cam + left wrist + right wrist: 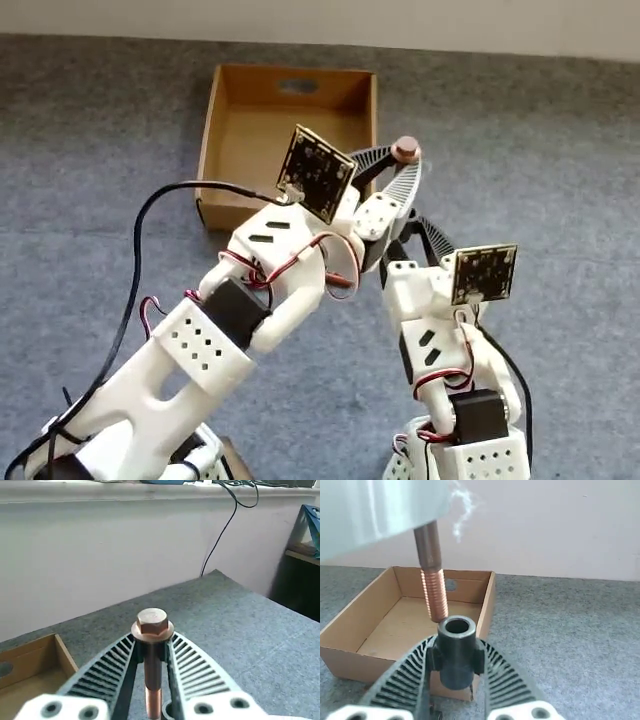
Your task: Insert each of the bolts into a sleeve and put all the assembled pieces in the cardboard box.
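A copper bolt [152,655] with a hex head hangs upright, head up, and my left gripper [152,652] is shut on its shank. In the high view its head [405,150] shows just right of the cardboard box [232,150]. My right gripper [455,655] is shut on a dark sleeve [456,650], held upright with its open bore facing up. The bolt's threaded tip [436,602] hangs just above and a little behind the sleeve's rim, not inside the bore. The cardboard box [380,630] lies behind them, with nothing visible on its floor.
Grey carpet [520,150] covers the table around the box. A black cable [140,250] runs along the left arm. A pale wall [125,555] stands at the table's far edge.
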Motion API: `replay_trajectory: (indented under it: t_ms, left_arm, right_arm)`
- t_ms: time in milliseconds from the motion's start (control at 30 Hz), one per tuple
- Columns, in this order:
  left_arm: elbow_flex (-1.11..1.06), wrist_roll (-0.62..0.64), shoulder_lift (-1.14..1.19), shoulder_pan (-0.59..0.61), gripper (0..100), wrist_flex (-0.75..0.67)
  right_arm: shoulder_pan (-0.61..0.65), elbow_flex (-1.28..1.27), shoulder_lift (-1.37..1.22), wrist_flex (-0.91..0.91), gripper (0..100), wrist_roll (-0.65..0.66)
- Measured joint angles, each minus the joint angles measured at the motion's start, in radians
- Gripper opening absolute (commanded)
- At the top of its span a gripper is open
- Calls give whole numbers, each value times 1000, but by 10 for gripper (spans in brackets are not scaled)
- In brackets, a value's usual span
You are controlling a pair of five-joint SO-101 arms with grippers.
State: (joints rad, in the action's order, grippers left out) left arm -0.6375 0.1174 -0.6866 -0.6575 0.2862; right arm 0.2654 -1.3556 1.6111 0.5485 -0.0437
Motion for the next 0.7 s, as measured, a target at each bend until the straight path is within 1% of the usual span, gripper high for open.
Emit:
replay_trajectory:
  t_ms: [633,700]
  left_arm:
    - [32,2,2,-14,9,0]
    - [32,2,5,-14,9,-20]
  right_arm:
    - [3,0,0,0,6,0]
    - [3,0,0,0,6,0]
